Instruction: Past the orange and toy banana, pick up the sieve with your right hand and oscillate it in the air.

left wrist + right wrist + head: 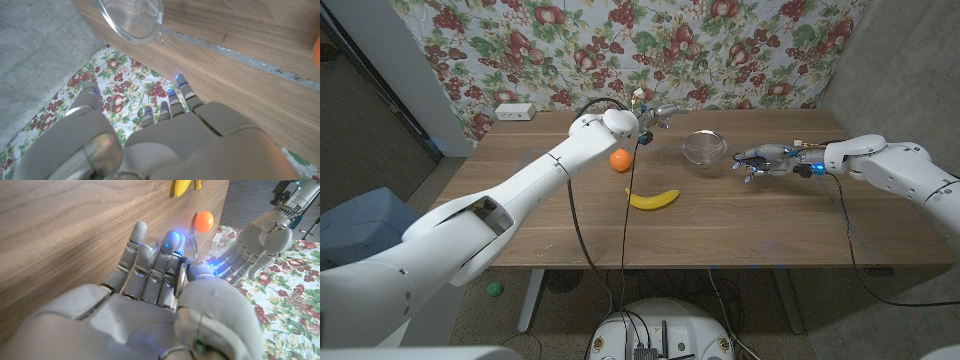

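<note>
I am past the grasp step, with the sieve lifted. My right robot hand [760,161] sits at the right side of the sieve [704,147], raised over the surface [790,215]. In the right wrist view its fingers [150,255] are curled in and a thin metal piece, which I take for the sieve's handle, runs between thumb and fingers. So I judge that it is holding the handle, though I cannot tell how firm the grip is. The sieve bowl is held above the surface, toward the far side, right of centre. It lies beyond the orange [620,160] and the toy banana [653,199], which are nearer me and to its left.

My left robot hand [658,117] hangs at the far edge, left of the sieve and apart from it. Its fingers are spread and it holds nothing; the left wrist view shows the sieve rim beyond its fingertips.

Next I need to keep the sieve up. That calls for a tight pinch on the thin handle, since the bowl's weight hangs out to one side and could twist it in my grip. I'd stay clear of the left robot hand as I begin swinging it side to side.
</note>
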